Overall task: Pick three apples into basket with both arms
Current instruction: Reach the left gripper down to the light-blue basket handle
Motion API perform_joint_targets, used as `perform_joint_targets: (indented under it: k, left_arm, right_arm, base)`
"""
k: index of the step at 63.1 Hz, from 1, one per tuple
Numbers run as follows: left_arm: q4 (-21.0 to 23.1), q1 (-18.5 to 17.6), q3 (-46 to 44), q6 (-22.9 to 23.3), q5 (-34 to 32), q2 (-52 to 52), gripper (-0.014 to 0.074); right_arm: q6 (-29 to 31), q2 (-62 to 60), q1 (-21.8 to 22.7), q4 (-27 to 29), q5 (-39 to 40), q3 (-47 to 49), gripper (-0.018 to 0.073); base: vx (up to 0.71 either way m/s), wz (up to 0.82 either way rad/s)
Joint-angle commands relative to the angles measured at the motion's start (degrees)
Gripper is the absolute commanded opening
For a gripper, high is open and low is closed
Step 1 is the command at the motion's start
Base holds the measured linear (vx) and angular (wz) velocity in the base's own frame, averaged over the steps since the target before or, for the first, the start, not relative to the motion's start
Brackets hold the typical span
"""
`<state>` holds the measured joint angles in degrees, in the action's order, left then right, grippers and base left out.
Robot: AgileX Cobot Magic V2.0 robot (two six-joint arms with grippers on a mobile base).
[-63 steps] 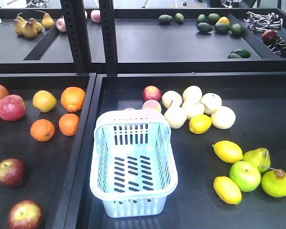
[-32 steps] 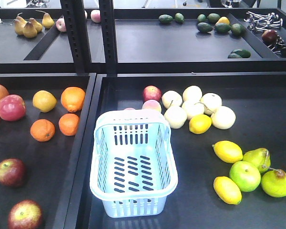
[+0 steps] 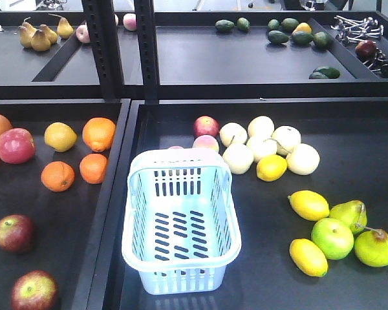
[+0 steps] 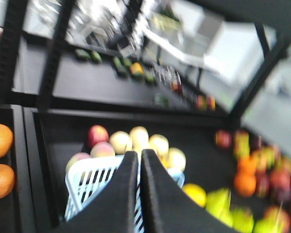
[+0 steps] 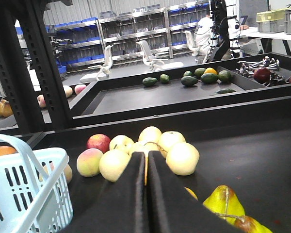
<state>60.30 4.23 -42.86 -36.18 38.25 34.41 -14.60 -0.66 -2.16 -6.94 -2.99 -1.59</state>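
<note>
Although the left wrist view is blurred, which I judge to mean that the left arm is in motion, the front view is the same as 1 second ago: no fruit and no basket is displaced. So the task is only at its start. The basket is empty and stands in the right tray, against its left edge and toward the front. In the left tray, near the front edge, lie the farther apple and the nearer apple, both apart from the basket. A 3rd dark red one I cannot find with certainty. The left pincer is closed and carries nothing. The right pincer is also closed and empty, pointing toward the pale fruits. Both must open before any grasp.
</note>
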Motion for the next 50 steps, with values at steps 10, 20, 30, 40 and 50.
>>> perform_joint_targets:
  k: [10,20,30,40,50]
  left_arm:
    - [9.57,-0.16,-9.26,-23.8,9.09,16.56,0.0097]
    - [9.43,-0.16,-15.37,-28.76,12.7,25.85,0.0351]
    - [9.38,-1.66,-21.68,-34.38,13.52,33.14,0.0626]
    - [8.98,-7.16,-28.2,-38.9,14.12,40.59,0.0703]
    - [1.91,-13.81,-33.51,-42.47,12.86,48.84,0.0669]
  right_arm:
    - [0.23,-0.74,0.38,-0.7,4.4,-0.8,-0.0004]
    - [0.23,-0.74,0.38,-0.7,4.4,-0.8,-0.0004]
    - [0.23,-0.74,0.38,-0.7,4.4,-0.8,-0.0004]
    - [0.23,-0.74,0.38,-0.7,4.4,-0.8,-0.0004]
    - [0.23,-0.74,0.38,-0.7,4.4,-0.8,-0.0004]
  base:
    - [0.0,0.0]
    - [0.0,0.0]
    - [0.0,0.0]
    - [0.0,0.0]
    - [0.0,0.0]
